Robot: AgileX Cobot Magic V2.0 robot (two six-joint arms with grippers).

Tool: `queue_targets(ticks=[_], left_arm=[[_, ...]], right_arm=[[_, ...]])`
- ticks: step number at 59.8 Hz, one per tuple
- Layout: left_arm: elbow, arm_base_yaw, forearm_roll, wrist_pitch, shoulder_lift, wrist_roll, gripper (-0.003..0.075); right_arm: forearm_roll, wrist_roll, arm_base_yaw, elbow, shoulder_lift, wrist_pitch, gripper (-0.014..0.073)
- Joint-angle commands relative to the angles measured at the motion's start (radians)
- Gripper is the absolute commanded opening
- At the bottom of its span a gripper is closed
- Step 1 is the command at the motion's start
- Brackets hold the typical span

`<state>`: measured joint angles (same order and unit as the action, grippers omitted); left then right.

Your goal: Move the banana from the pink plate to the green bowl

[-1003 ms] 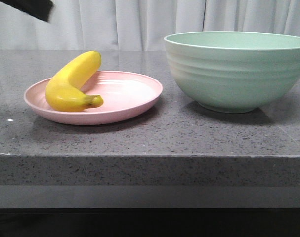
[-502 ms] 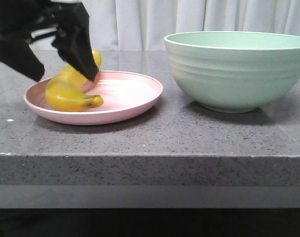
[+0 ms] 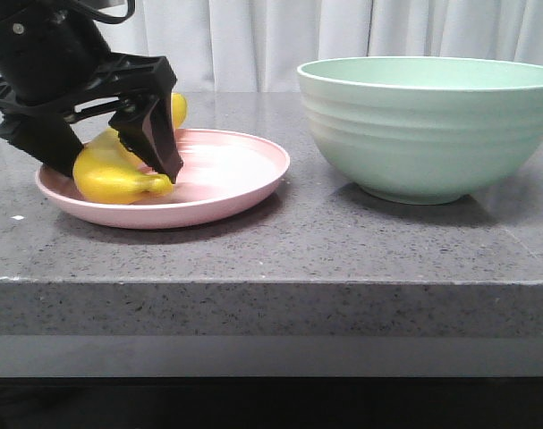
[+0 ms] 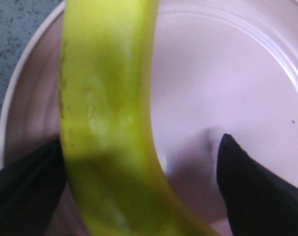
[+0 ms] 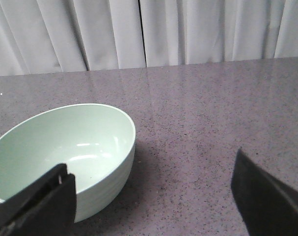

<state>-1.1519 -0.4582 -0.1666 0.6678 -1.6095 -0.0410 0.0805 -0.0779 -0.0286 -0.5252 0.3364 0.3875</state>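
The yellow banana (image 3: 106, 176) lies on the pink plate (image 3: 231, 183) at the left of the counter. My left gripper (image 3: 106, 165) is down in the plate, open, with one finger on each side of the banana. In the left wrist view the banana (image 4: 109, 113) runs between the fingers of the left gripper (image 4: 139, 184). One finger (image 4: 21, 191) is right against it and the other (image 4: 254, 191) stands apart over bare plate (image 4: 227, 73). The green bowl (image 3: 428, 125) stands empty at the right. My right gripper (image 5: 151, 199) is open and empty above the counter beside the bowl (image 5: 55, 142). It is out of the front view.
The grey speckled counter (image 3: 280, 241) ends in a front edge close to the plate and bowl. A white curtain (image 3: 271, 36) hangs behind. A gap of bare counter separates plate and bowl.
My left gripper came down from the upper left and now straddles the banana in the plate. The plate and banana have shifted slightly to the left. The bowl has not moved.
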Motion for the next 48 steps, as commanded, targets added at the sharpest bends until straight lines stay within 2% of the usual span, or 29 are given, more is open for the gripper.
queue_targets(ticks=[1, 13, 22, 36, 48], left_arm=[[-0.032, 0.0, -0.015, -0.06, 0.034, -0.01, 0.0509], [-0.032, 0.0, -0.015, -0.149, 0.034, -0.01, 0.0285], [-0.057, 0.0, -0.005, -0.231, 0.034, -0.01, 0.0184], [-0.214, -0.013, -0.004, -0.166, 0.082, -0.003, 0.0115], [-0.276, -0.119, -0.004, -0.122, 0.161, 0.03, 0.0115]], right_arm=[[-0.009, 0.0, 0.006, -0.034, 0.016, -0.073, 0.065], [-0.009, 0.0, 0.006, -0.034, 0.016, -0.073, 0.065], [-0.009, 0.0, 0.006, -0.034, 0.016, -0.08, 0.065], [-0.002, -0.001, 0.006, -0.034, 0.016, -0.091, 0.065], [0.193, -0.001, 0.006, -0.034, 0.029, -0.078, 0.065]])
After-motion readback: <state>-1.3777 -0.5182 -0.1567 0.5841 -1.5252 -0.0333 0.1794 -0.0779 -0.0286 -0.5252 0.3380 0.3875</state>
